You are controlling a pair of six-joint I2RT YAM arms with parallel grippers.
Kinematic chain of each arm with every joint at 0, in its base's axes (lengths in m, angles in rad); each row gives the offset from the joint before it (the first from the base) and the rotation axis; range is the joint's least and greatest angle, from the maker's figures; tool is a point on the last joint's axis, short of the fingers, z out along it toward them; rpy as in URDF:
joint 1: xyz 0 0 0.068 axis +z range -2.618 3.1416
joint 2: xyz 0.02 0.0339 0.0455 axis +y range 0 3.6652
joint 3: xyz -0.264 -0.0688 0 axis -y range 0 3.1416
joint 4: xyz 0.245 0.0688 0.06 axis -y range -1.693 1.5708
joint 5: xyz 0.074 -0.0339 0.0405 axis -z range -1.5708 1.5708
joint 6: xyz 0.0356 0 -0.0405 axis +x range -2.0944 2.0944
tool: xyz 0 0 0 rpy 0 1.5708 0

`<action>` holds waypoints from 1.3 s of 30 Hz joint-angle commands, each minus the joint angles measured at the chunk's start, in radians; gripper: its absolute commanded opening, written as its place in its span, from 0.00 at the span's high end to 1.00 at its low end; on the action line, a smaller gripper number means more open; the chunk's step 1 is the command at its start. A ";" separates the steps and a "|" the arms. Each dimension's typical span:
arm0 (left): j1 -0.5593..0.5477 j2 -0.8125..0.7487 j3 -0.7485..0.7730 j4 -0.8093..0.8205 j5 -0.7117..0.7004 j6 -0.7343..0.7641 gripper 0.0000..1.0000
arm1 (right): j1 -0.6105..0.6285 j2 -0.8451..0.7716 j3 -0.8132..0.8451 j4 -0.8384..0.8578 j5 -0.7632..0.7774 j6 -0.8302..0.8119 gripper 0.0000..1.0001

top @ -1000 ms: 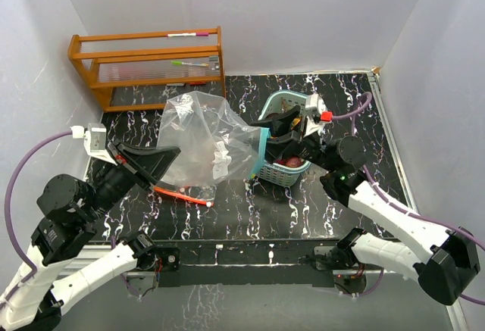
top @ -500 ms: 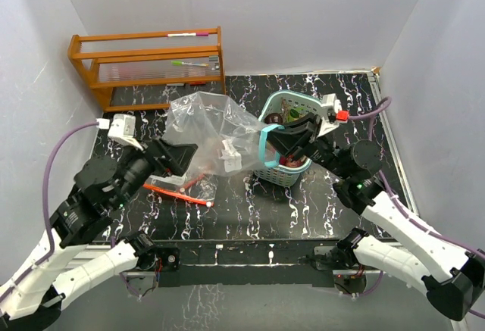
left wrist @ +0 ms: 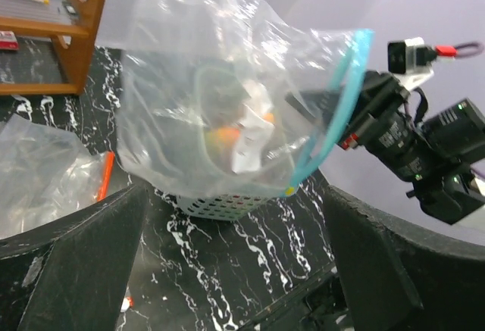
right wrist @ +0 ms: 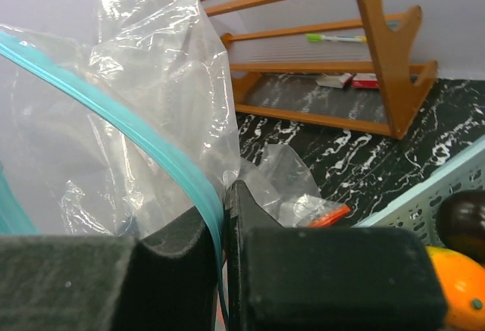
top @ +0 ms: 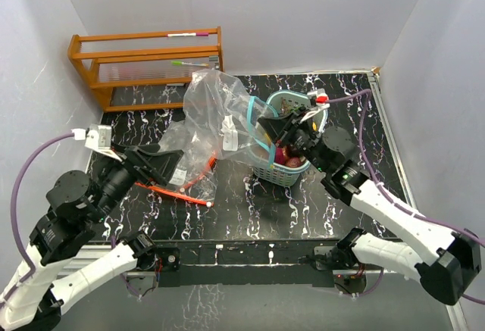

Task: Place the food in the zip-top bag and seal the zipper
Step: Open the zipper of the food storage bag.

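Note:
The clear zip-top bag [top: 214, 106] hangs in the air left of the teal basket [top: 282, 170]. My right gripper [top: 265, 126] is shut on its teal zipper edge [right wrist: 182, 166], which runs between the pads [right wrist: 250, 217]. Food lies in the basket: a dark red piece [top: 289, 161], an orange fruit [right wrist: 457, 285] and a dark one [right wrist: 464, 221]. In the left wrist view the bag [left wrist: 220, 81] fills the middle and an orange piece [left wrist: 224, 134] shows through the plastic. My left gripper [top: 180, 168] is open and empty, below and left of the bag, not touching it.
A second clear bag with an orange-red zipper [top: 182, 192] lies flat on the black marble table [top: 250, 210] under the left gripper. A wooden rack [top: 148, 62] holding pens stands at the back left. White walls close in the back and both sides.
My left gripper opened, let go of the bag and drew back. My right gripper closed on the teal zipper edge and carried the bag back toward the basket.

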 commanded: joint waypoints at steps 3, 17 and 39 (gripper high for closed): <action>-0.002 0.068 -0.070 0.064 0.113 -0.026 0.04 | 0.062 0.111 0.122 0.028 0.212 0.038 0.92; -0.002 0.211 -0.128 0.289 0.062 -0.113 0.12 | 0.325 0.362 0.248 0.048 0.461 -0.069 0.92; -0.003 0.327 -0.137 0.188 -0.151 -0.135 0.55 | 0.409 0.340 0.244 0.057 0.560 -0.112 0.92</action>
